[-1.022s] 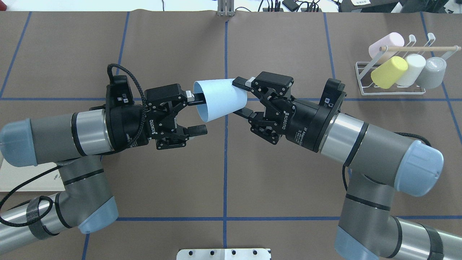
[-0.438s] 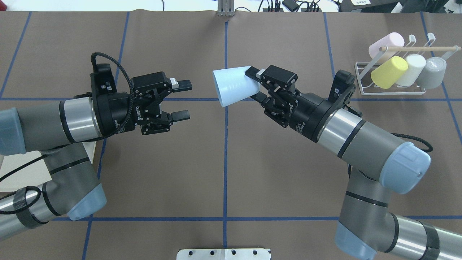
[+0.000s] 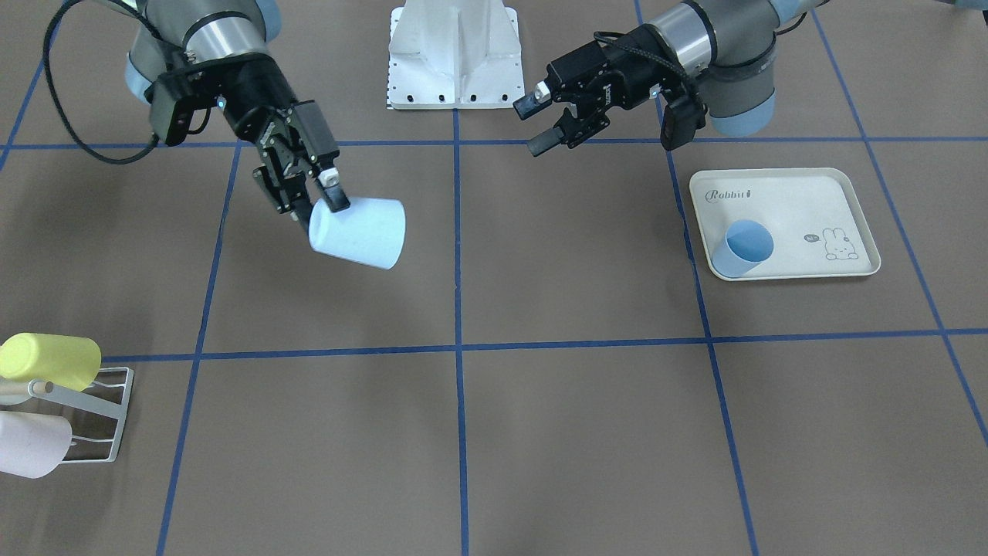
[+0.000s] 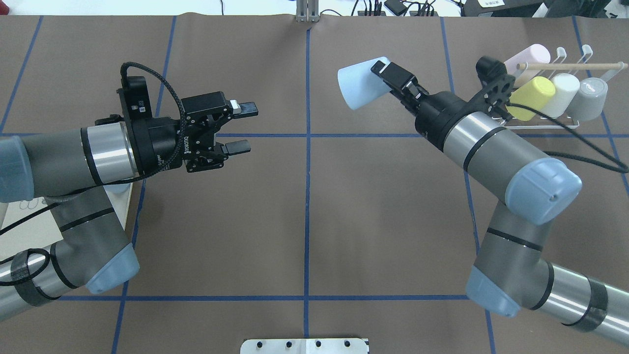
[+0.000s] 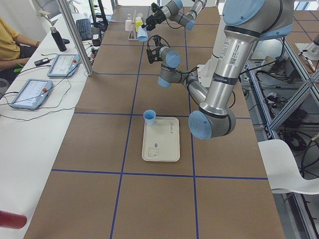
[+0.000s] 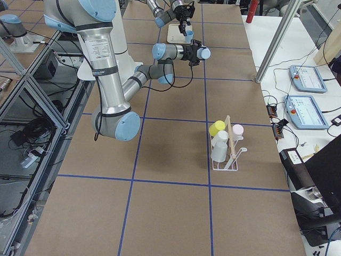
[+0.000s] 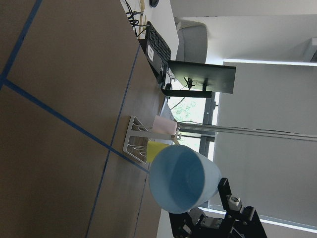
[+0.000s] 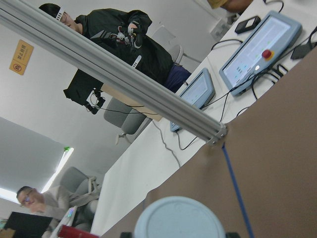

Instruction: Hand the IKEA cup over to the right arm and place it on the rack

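Where blue tape lines divide the brown table (image 4: 304,221) into squares, the right arm (image 4: 496,147) reaches forward on one side of the centre line. The left arm (image 4: 73,157) extends toward that line from the other side. The two are well apart.

A cream tray (image 3: 779,185) lies flat on the left arm's side, with a second blue cup (image 3: 745,249) upright in one corner. The rack (image 4: 489,105) stands at the far corner on the right arm's side. It carries a pink cup (image 4: 533,54), a yellow cup (image 4: 530,96), a white cup (image 4: 562,91) and a grey cup (image 4: 592,96), all on its slanted prongs.

The light blue cup (image 4: 358,86) is in the air over the table, on its side. It is between the centre line and the rack and clear of both. Its open mouth faces the left arm.

The right gripper (image 3: 316,207) pinches the cup at its base end. The left gripper (image 4: 244,128) holds nothing, its fingers spread.
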Robot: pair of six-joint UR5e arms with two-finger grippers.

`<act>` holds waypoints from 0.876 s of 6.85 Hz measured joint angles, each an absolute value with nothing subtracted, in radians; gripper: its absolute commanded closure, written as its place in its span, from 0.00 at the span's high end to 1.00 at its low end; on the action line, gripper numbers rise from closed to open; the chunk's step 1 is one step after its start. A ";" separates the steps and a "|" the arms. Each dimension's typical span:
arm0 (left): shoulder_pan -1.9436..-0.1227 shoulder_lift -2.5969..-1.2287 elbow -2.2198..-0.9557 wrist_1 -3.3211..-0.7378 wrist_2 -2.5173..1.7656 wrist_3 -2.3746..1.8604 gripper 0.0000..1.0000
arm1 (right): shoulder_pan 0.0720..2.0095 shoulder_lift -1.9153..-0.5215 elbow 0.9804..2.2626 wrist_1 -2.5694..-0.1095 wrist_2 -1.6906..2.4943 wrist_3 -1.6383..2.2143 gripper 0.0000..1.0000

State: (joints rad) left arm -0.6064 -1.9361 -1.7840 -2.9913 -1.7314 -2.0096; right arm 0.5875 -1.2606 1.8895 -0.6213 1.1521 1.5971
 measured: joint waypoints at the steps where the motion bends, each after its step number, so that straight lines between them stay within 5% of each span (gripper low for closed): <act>1: -0.607 -1.935 -1.784 -2.988 -1.730 -2.008 1.00 | 0.667 -1.260 1.887 -0.727 1.151 1.484 0.00; 4: -0.605 -1.933 -1.778 -2.987 -1.728 -2.008 1.00 | 0.912 -1.255 1.833 -0.951 1.228 1.253 0.00; 6: -0.604 -1.929 -1.778 -2.987 -1.726 -2.008 1.00 | 1.050 -1.248 1.690 -0.986 1.337 1.116 0.00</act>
State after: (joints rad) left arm -0.6040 -1.9293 -1.7775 -2.9867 -1.7263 -2.0080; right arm 1.0502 -1.2482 1.6897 -0.9856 1.3372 1.1161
